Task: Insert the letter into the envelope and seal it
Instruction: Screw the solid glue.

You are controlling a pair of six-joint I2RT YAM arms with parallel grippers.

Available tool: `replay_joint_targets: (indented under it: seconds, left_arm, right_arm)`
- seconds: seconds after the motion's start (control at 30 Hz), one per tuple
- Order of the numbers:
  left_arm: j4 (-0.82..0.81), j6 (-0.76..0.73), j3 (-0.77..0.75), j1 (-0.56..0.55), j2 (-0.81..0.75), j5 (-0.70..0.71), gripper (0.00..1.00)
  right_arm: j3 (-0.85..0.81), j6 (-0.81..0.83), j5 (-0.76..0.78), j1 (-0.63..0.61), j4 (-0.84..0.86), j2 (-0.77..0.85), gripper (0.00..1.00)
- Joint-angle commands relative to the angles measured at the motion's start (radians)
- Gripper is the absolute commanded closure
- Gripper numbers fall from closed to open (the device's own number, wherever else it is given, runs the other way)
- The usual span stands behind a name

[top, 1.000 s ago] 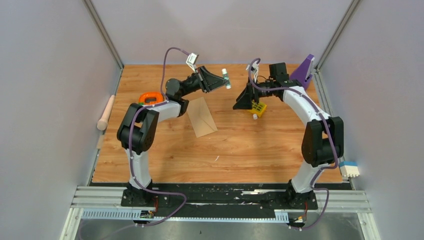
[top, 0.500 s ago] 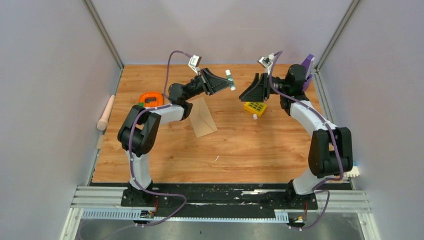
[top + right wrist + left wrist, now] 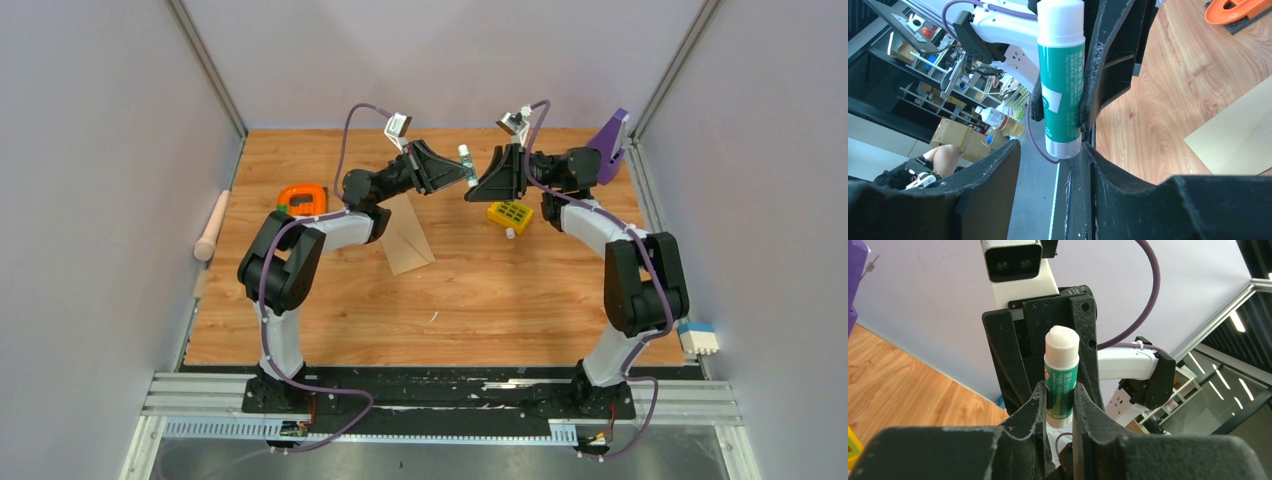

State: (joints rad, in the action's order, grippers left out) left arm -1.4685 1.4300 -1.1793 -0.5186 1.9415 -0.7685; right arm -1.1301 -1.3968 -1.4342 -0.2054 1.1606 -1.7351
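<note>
The left gripper pinches a green glue stick by its body. The right gripper is spread around the stick's end, one finger touching it. The envelope lies flat on the surface below the left gripper, apart from both.

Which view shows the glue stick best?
Right wrist: the glue stick appears large, green label clear. Left wrist shows its white end above the left gripper clamping it. Top external shows it tiny.
</note>
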Motion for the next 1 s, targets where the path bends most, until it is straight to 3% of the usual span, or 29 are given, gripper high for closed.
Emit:
replay_joint_targets:
  seconds: [0.0, 0.13, 0.27, 0.43, 0.53, 0.63, 0.77, 0.9, 0.97]
  left_arm:
    - [-0.059, 0.008, -0.007, -0.003, -0.031, 0.006, 0.92]
    - [-0.059, 0.009, -0.007, -0.006, -0.029, 0.003, 0.93]
    - [-0.059, 0.009, -0.007, -0.012, -0.027, 0.000, 0.93]
    - [-0.058, 0.010, -0.005, -0.016, -0.030, -0.003, 0.94]
    - [-0.058, 0.008, -0.002, -0.017, -0.030, -0.003, 0.94]
    - [-0.059, 0.006, 0.001, -0.017, -0.029, -0.002, 0.94]
    - [-0.060, 0.004, 0.000, -0.017, -0.030, -0.003, 0.95]
    - [-0.060, 0.002, -0.002, -0.018, -0.028, -0.003, 0.96]
    - [-0.060, -0.001, -0.003, -0.018, -0.027, -0.005, 0.97]
  right_arm:
    - [0.006, -0.066, 0.027, 0.002, 0.126, -0.012, 0.52]
    - [0.001, -0.112, 0.044, 0.002, 0.188, -0.022, 0.54]
    - [-0.017, -0.131, 0.050, 0.002, 0.204, -0.039, 0.66]
    - [-0.014, -0.153, 0.066, 0.003, 0.239, -0.041, 0.66]
    - [-0.014, -0.199, 0.082, 0.002, 0.305, -0.048, 0.57]
    - [-0.016, -0.215, 0.099, 0.003, 0.324, -0.049, 0.56]
    - [-0.009, -0.213, 0.103, 0.004, 0.327, -0.046, 0.65]
    - [0.007, -0.159, 0.107, 0.004, 0.265, -0.025, 0.85]
    - [0.012, -0.097, 0.110, 0.004, 0.202, -0.008, 0.88]
